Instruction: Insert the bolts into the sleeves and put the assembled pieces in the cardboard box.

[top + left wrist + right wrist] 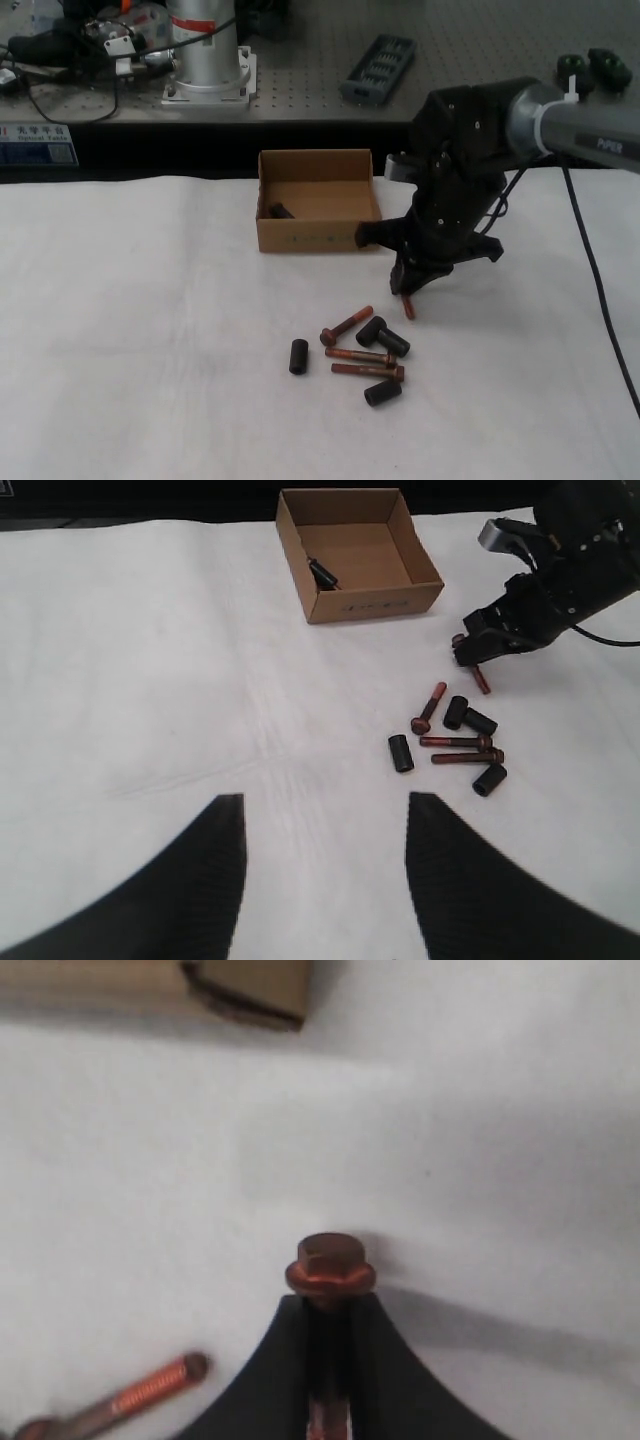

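Left gripper (322, 810) wide apart; bolt (330, 1265) tight in right gripper (329, 1310), between cardboard box (305, 238) and sleeves (298, 356).

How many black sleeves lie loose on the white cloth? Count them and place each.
4. One sleeve lies alone on the pile's left; two lie together at its far right; one sits at its near edge. A dark piece in the cardboard box may be another.
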Controlling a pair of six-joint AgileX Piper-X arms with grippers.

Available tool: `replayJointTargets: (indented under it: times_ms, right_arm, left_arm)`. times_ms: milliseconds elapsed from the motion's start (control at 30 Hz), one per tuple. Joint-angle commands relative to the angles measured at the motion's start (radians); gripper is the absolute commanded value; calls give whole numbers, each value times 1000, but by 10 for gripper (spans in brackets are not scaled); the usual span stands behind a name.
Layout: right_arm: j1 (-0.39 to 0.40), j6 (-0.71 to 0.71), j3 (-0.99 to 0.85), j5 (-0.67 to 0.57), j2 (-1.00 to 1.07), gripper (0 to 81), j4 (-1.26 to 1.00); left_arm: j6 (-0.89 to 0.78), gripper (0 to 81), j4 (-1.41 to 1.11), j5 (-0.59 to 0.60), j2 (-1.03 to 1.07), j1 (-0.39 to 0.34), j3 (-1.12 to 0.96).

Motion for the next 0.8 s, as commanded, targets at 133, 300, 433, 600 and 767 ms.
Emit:
replayJointTargets:
  times_ms: [133, 300, 433, 600, 767]
  right_arm:
    - [1, -147, 87, 66, -179, 29, 128]
    - [1, -170, 310, 66, -369, 29, 71]
    - [1, -189, 492, 66, -539, 29, 39]
    - [1, -192, 675, 66, -777, 29, 34]
    - [1, -192, 775, 66, -1003, 29, 42]
  left_arm:
    - [42, 369, -36, 47, 81, -17, -3]
    - [-11, 325, -36, 26, 160, -96, -3]
    - [-135, 295, -77, -22, 243, -182, -3]
    - [-267, 297, -221, -144, 379, -296, -3]
    - [-429, 297, -371, -157, 553, -384, -3]
